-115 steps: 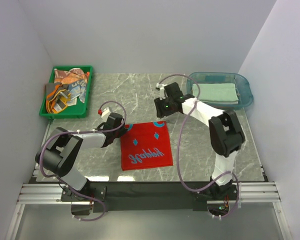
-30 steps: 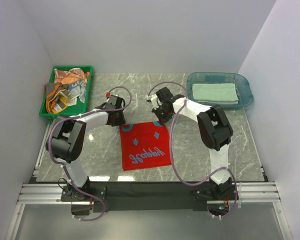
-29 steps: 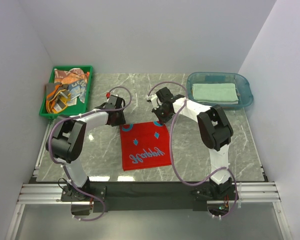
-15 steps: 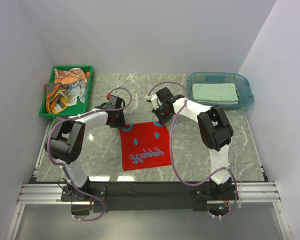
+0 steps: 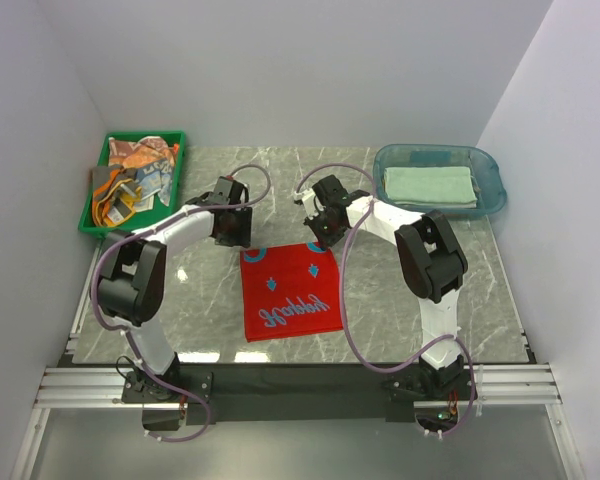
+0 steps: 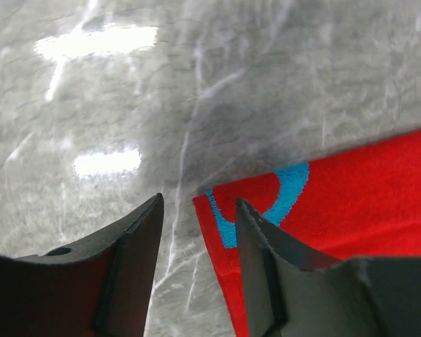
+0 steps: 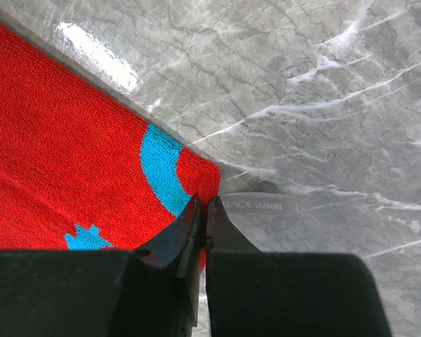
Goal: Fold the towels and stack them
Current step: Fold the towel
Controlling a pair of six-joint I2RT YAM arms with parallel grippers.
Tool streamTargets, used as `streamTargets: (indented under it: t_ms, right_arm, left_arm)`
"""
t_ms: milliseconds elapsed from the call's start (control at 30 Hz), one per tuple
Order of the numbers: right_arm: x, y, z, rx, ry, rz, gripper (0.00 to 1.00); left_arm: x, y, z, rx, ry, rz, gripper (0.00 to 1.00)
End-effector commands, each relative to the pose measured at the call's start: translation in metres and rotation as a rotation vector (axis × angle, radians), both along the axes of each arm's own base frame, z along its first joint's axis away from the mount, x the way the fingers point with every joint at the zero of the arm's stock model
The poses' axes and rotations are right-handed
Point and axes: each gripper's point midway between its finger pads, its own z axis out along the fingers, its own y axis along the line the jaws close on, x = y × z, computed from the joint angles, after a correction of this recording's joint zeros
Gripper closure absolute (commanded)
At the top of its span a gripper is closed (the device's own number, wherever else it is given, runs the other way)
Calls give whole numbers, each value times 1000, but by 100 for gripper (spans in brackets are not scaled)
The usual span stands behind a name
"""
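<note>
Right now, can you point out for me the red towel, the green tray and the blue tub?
red towel (image 5: 290, 290), top external view, middle of the cloth
green tray (image 5: 130, 228), top external view, its near wall
blue tub (image 5: 491, 182), top external view, its right wall

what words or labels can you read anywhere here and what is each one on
"RACE": white tag at the red towel's corner; the characters after it are too small to read.
Blue lettering on the red towel: upside down from above, too blurred to read.
Towels in the green tray: no legible text.
</note>
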Motion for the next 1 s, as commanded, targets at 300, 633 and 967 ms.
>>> streamTargets:
  t_ms: [300, 633, 967]
  right_arm:
    - [-18, -27, -22, -116, 61, -10, 100]
    - [-19, -29, -24, -122, 61, -14, 100]
    - [-17, -29, -24, -118, 56, -17, 100]
  left_arm:
    - [-8, 0, -20, 46, 46, -158, 49]
    - [-10, 4, -49, 118, 84, -148, 58]
    - [-29, 2, -72, 199, 152, -173, 69]
